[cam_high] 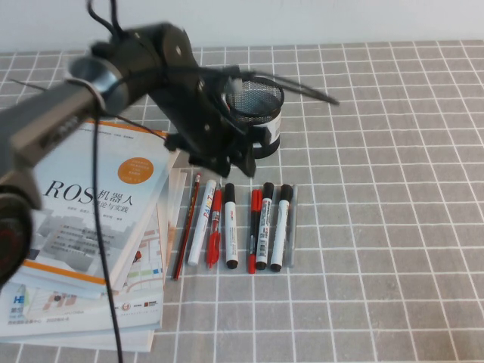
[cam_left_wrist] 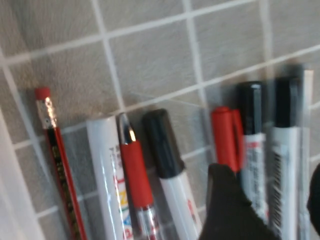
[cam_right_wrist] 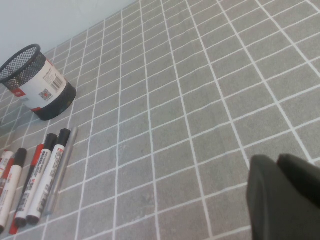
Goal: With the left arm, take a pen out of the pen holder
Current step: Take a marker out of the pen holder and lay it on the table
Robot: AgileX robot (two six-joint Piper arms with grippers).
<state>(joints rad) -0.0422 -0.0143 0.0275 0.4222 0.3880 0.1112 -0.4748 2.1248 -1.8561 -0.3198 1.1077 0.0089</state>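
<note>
The left gripper hangs low over the table, just on the robot's side of the pen holder and above the cap ends of the row of pens lying side by side. Its fingers stand apart and hold nothing. Each pen's long axis runs from the holder toward the robot, so the holder lies very near, on the far side of this gripper. I can see no pen above the holder's rim; to reach inside, I judge the left arm must rise and go a little forward. The right gripper, fingers together, is over bare tiles, well apart from the holder
</note>
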